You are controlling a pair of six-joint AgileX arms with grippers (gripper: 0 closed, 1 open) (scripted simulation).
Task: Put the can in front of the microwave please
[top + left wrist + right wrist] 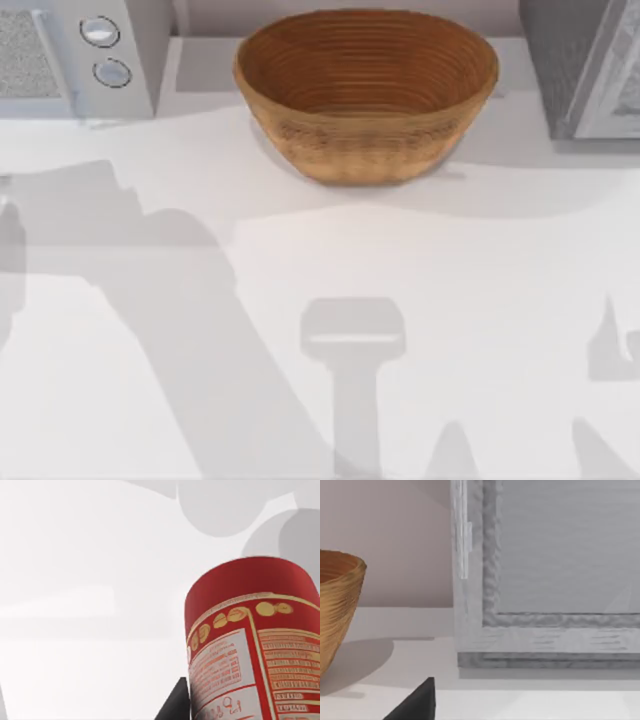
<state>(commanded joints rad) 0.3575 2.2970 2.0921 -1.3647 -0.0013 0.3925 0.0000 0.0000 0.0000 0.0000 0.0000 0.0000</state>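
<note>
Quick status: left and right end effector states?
Left end effector: cannot tell; a red can with a printed label sits right beside it.
Right end effector: cannot tell.

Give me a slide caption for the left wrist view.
Red cylindrical can with printed label panels, seen close up over the white table.

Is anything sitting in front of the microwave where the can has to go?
Nothing visible. In the top view the table before the microwave carries only shadows; the basket stands off to its right. The can shows close in the left wrist view.
</note>
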